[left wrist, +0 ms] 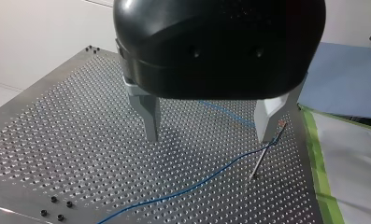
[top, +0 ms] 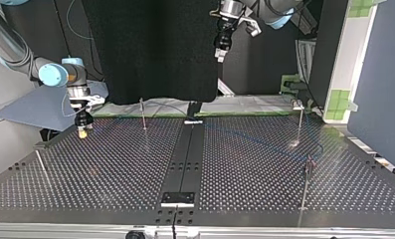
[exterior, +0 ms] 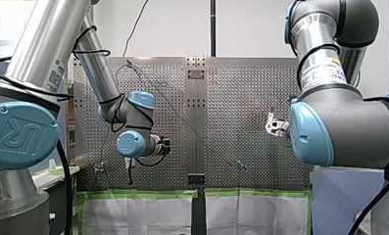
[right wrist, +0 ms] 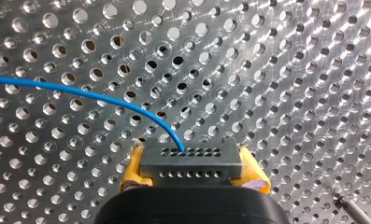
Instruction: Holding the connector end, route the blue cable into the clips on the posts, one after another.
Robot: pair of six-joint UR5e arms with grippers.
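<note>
Blue cable (right wrist: 87, 95) ends in a grey metal connector (right wrist: 192, 173), a small block with rows of holes. My right gripper (right wrist: 191, 156) is clamped on that connector, with a yellow pad (right wrist: 135, 169) pressed to each side. The cable leaves the block's upper face and curves away over the perforated table (right wrist: 290, 70).

Places from the top view, all taken off the black centre rail (top: 185, 159):
- My right gripper is well off the rail toward the view's left, near the table's far edge and low over the holes. Whether it touches the plate, cannot tell.
- My left gripper (left wrist: 207, 139) hangs high, almost above the rail's far end and well clear of the table.
- Far left post (top: 143, 114) stands near the rail on the right gripper's side.
- Far right post (top: 299, 122) and near right post (top: 307, 183) stand on the rail's other side.
- The cable shows faintly, running from near the rail's far end out toward the near right post.

In the left wrist view the metal fingers (left wrist: 148, 116) are spread wide with nothing between them. The cable lies slack on the table under them. A slanted post is just beside one finger, its clip (left wrist: 282, 124) at the top. Whether the cable sits in that clip, cannot tell.
</note>
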